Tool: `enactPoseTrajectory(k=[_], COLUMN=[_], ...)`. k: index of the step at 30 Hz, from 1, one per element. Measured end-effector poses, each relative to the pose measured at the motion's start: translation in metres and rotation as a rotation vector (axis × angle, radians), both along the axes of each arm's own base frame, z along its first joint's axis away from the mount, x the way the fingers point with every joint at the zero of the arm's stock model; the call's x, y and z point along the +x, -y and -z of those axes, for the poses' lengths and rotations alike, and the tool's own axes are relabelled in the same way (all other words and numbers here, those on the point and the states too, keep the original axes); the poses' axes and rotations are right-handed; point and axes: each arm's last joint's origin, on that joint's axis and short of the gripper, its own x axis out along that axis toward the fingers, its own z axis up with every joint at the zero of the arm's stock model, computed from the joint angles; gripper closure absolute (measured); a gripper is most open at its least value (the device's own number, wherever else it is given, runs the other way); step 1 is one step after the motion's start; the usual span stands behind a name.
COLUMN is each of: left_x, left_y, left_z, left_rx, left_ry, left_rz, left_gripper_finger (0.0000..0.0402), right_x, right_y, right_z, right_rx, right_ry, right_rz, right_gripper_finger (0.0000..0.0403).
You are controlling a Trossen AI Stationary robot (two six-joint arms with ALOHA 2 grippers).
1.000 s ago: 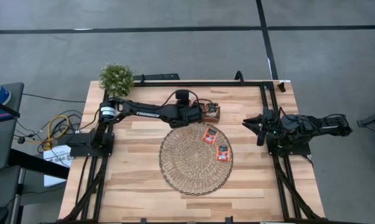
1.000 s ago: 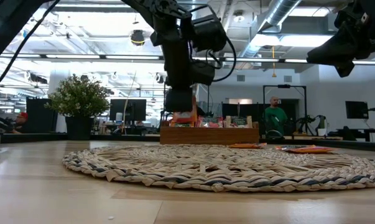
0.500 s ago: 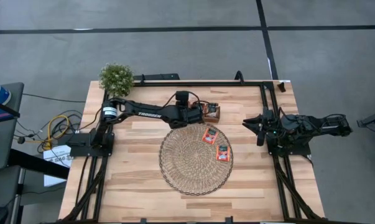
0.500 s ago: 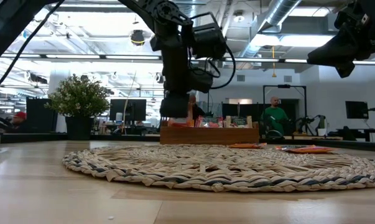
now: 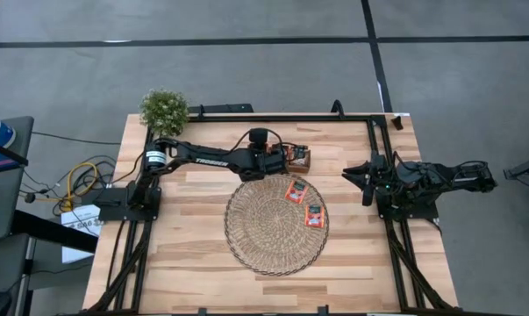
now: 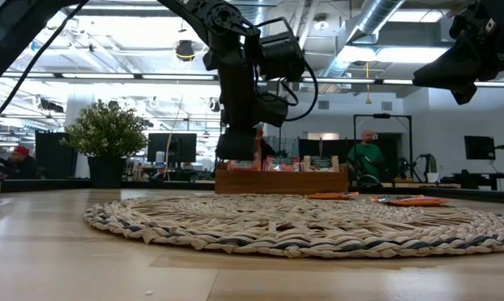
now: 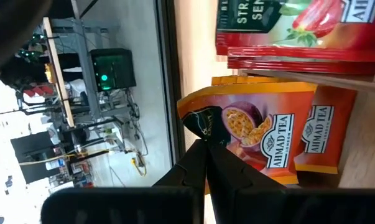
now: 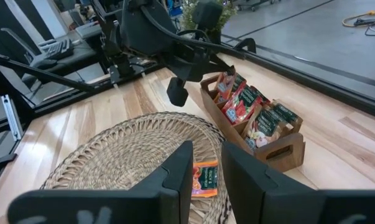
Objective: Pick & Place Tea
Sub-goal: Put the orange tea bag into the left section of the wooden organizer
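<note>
Sachet in hand: an orange tea sachet (image 7: 246, 134) with a fruit picture and a dark green-and-white brand mark, pinched at its edge between the closed fingers of the left gripper (image 7: 206, 146).
Where it is: at the end of the wooden tray (image 8: 280, 149) nearest the left arm, at the far side of the table (image 5: 203, 263), just beyond the woven mat (image 5: 268, 228).
Look of the tea: small, flat and square; glossy red and orange wrappers standing on edge in rows in the tray, with a few paler ones at the end nearer the right arm.
Still to be picked: two orange sachets (image 5: 295, 190) lie flat on the mat's far right part, near each other but apart.
Step in hand: by my reading, lowering the held sachet into the tray; whether it is fully clear of its neighbours cannot be told.
Next move calls for: opening the fingers to leave it in the tray, then moving towards the two sachets lying on the mat.
Risk: the grip is on a thin edge, so the sachet could swing or slip, or catch on a neighbour.
Right gripper (image 8: 204, 165): waiting well off to the table's right edge, fingers a narrow way apart, holding nothing.
Other: a potted plant (image 5: 164, 109) stands at the far left corner.
</note>
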Motion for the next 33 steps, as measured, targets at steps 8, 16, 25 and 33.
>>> enactPoseTrajectory(k=[8, 16, 25, 33], left_x=[0.000, 0.000, -0.002, 0.029], left_y=[0.001, 0.001, 0.009, 0.072], left_z=[0.001, 0.001, -0.012, -0.072], left_rx=[-0.038, -0.037, 0.226, -0.034], left_ry=[0.023, 0.020, -0.187, 0.004], left_rz=[0.001, -0.002, 0.012, 0.325], left_gripper_finger=[0.0388, 0.0326, 0.0276, 0.0286], right_x=[0.000, 0.000, 0.000, 0.000], right_y=[0.000, 0.000, 0.000, 0.000], right_z=[0.000, 0.000, 0.000, 0.000], right_rx=[0.000, 0.000, 0.000, 0.001], right_ry=[0.000, 0.000, 0.000, 0.003], right_rz=[0.000, 0.000, 0.000, 0.000], right_gripper_finger=[0.0326, 0.0326, 0.0326, 0.0326])
